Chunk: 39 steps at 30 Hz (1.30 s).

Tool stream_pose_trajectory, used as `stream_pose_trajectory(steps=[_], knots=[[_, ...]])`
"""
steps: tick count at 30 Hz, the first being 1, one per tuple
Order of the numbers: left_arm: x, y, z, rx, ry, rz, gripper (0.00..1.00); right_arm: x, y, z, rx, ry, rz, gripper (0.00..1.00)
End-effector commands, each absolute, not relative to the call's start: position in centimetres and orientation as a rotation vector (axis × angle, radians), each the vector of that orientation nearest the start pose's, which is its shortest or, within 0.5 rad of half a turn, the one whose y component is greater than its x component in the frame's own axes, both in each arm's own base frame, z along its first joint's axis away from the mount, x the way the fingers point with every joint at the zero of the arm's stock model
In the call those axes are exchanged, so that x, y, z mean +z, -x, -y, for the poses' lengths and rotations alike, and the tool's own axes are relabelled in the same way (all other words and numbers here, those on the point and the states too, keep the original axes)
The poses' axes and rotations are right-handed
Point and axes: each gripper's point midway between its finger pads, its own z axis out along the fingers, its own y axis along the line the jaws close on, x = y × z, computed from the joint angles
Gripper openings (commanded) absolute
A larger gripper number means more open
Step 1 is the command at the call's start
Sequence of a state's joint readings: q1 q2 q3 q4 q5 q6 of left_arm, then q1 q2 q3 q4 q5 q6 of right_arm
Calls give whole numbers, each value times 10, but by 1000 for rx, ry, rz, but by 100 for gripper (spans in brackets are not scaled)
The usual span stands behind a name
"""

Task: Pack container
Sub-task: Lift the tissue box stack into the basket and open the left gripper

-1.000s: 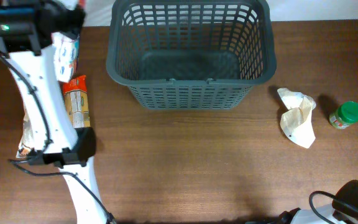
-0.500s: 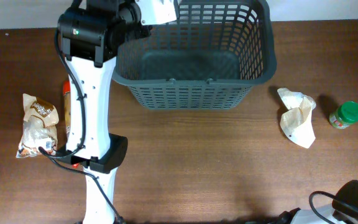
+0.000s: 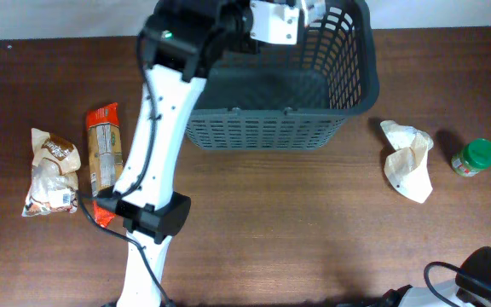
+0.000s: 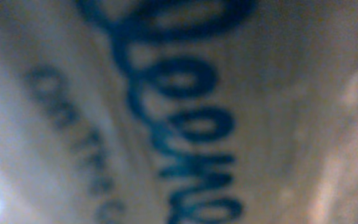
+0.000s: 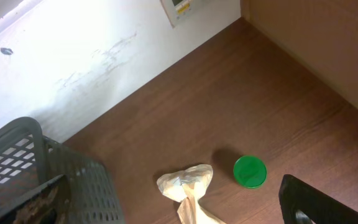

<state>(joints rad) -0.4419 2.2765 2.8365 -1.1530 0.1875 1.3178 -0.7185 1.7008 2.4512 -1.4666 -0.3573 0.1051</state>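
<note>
Over the far end of the container [image 3: 262,128], which stands at the back middle of the table [image 3: 271,239], the left gripper [image 3: 258,17] hangs with a white packet [image 3: 278,26] printed in blue. The packet sits so near the left wrist camera that its blurred lettering [image 4: 179,112] fills that view and hides the fingers. Since the packet is carried clear of any support, I judge the gripper clamped on it. It is held above the rim so that it can drop into the open basket, whose floor looks bare from above. The drop looks a fair one, though the packet lies near the far wall and may catch the rim. To the left lie an orange packet [image 3: 103,145] and a crumpled snack bag [image 3: 49,170], side by side and within this arm's reach. To the right lie a beige crumpled wrapper [image 3: 407,162] and a green-lidded jar [image 3: 474,158], near each other, and better suited to the other arm. The right gripper [image 5: 303,199] shows only as a dark edge, but it is wide open. Most of the packing seems not yet done.
</note>
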Motion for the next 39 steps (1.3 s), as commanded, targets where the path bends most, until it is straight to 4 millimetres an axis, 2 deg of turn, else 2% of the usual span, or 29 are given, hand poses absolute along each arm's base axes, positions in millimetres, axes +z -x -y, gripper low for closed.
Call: stream_pose_trajectory(steps=[1, 5, 7, 8, 10, 13, 15, 18, 19, 20, 21, 25, 29, 32, 34, 35, 37, 39], knots=[[311, -515, 281, 281, -1809, -1329, 2, 430, -318, 200, 77, -734, -2115, 99], [262, -530, 280, 296, -1848, -1395, 2, 430, -318, 200, 77, -734, -2115, 99], [241, -531, 282, 274, -1863, -1423, 2, 430, -318, 200, 77, -734, -2115, 99], [218, -529, 281, 239, -1872, -1479, 2, 430, -318, 200, 77, -734, -2115, 99], [193, -524, 278, 208, -1907, -1524, 2, 430, -318, 200, 78, -735, -2115, 99], [168, -521, 274, 204, -1938, -1563, 2, 430, -318, 200, 77, -734, -2115, 99], [159, -522, 269, 226, -1948, -1586, 2, 430, -318, 200, 78, -735, -2115, 99], [157, -526, 263, 282, -1947, -1610, 3, 430, -318, 200, 77, -734, -2115, 99], [157, -529, 261, 304, -1940, -1614, 14, 430, -318, 200, 77, -734, -2115, 99], [159, -533, 259, 334, -1921, -1625, 54, 430, -318, 200, 78, -735, -2115, 99], [163, -539, 257, 371, -1883, -1644, 99, 430, -318, 200, 77, -734, -2115, 99], [187, -551, 254, 471, -1721, -1722, 99, 430, -318, 200, 77, -734, -2115, 99], [258, -557, 268, 464, -1497, -1695, 99, 430, -318, 200, 77, -734, -2115, 99], [331, -557, 270, 370, -1208, -1696, 99, 430, -318, 200, 77, -734, -2115, 99], [379, -550, 261, 276, -1003, -1710, 99, 430, -318, 200, 77, -734, -2115, 99], [405, -541, 248, 225, -896, -1726, 99, 430, -318, 200, 78, -735, -2115, 99], [428, -525, 232, 163, -820, -1752, 99, 430, -318, 200, 77, -734, -2115, 99], [441, -505, 211, 105, -758, -1804, 99, 430, -318, 200, 78, -735, -2115, 99]])
